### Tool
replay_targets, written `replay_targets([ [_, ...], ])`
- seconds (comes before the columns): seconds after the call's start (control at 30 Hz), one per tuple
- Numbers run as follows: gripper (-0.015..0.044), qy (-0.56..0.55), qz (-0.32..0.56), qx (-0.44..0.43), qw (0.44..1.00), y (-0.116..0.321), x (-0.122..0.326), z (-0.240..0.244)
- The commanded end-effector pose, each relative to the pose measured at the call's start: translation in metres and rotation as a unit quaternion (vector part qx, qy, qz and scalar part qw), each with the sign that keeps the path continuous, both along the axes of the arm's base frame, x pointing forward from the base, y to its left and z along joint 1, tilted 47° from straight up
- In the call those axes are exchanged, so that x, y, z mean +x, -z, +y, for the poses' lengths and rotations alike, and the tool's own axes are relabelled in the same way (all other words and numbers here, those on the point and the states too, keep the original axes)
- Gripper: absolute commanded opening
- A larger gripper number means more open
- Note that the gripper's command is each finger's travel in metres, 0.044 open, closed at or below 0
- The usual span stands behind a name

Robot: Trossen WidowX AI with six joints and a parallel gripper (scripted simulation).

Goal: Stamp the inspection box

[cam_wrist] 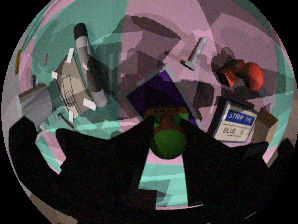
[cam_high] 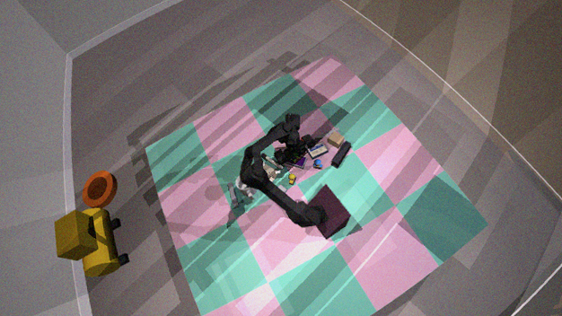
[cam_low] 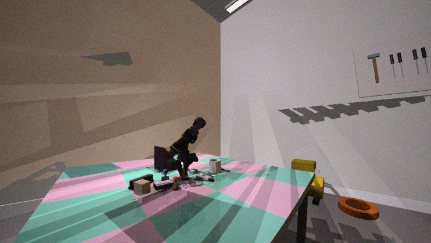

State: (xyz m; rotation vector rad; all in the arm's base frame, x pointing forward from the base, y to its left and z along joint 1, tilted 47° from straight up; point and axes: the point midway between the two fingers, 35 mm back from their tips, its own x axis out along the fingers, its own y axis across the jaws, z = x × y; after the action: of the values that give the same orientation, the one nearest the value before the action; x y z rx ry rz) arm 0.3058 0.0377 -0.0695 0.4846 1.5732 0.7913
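My gripper is shut on a green-knobbed stamp, whose brown body is between the fingers. The stamp is over the near part of the purple ink pad. Its face is hidden, and I cannot tell whether it touches the pad. The pale card lies left of the pad in the wrist view, with white pieces at its corners. A dark and grey cylinder lies along the card's right side. The printing on the card is too small to read, and I cannot make out a print.
A red-knobbed stamp lies right of the pad in the wrist view, near a bolt and a labelled stamp-pad lid. Blue and yellow knobbed stamps, a wooden block, a black block and a white mug stand around.
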Motion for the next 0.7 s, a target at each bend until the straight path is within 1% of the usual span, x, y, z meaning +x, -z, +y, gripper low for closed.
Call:
replay_targets([
  [0.0,0.0,0.0,-0.001,0.001,1.0,0.001,0.0004,0.0024],
  [0.67,0.0,0.0,-0.001,0.001,1.0,-0.0024,0.0013,-0.0013],
])
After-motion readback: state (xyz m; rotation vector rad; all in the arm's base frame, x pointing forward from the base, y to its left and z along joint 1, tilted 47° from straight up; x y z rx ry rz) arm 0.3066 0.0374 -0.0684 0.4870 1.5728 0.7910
